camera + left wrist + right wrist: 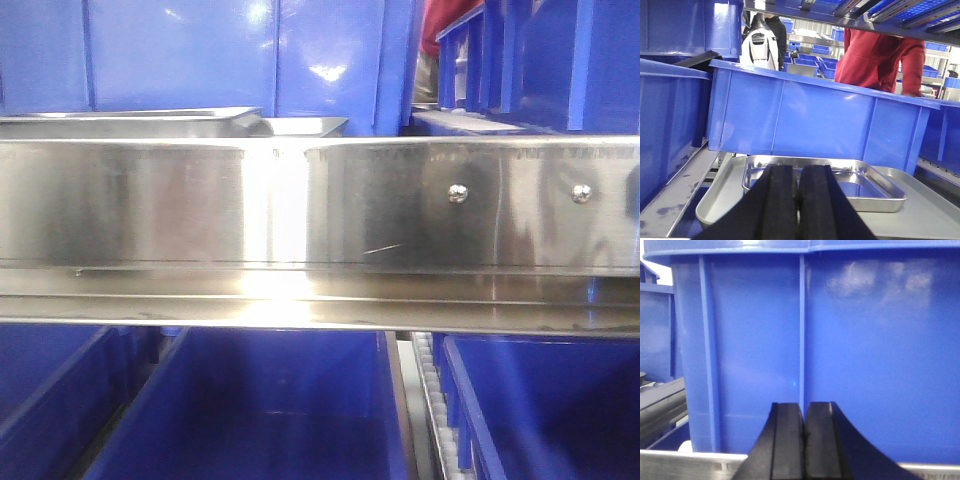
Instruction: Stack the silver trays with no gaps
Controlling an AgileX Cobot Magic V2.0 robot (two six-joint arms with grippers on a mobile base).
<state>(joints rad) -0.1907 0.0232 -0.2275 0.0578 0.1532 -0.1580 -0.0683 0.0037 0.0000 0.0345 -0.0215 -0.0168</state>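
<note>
In the left wrist view two silver trays lie on the shelf in front of a blue bin (815, 120). The upper tray (880, 192) rests inside the lower tray (720, 192), set toward the far side, its rim standing above the lower one's floor. My left gripper (799, 197) is shut and empty, just in front of and above the trays. In the front view only the trays' rims (130, 120) show above the steel rail. My right gripper (804, 440) is shut and empty, facing a blue bin wall (865, 340). No tray shows in the right wrist view.
A broad steel rail (300, 200) with two screw heads (457, 193) crosses the front view. Blue bins stand behind it and below it (260, 410). More bins flank the trays on the left (665, 125). A person in red (875, 60) stands beyond the shelf.
</note>
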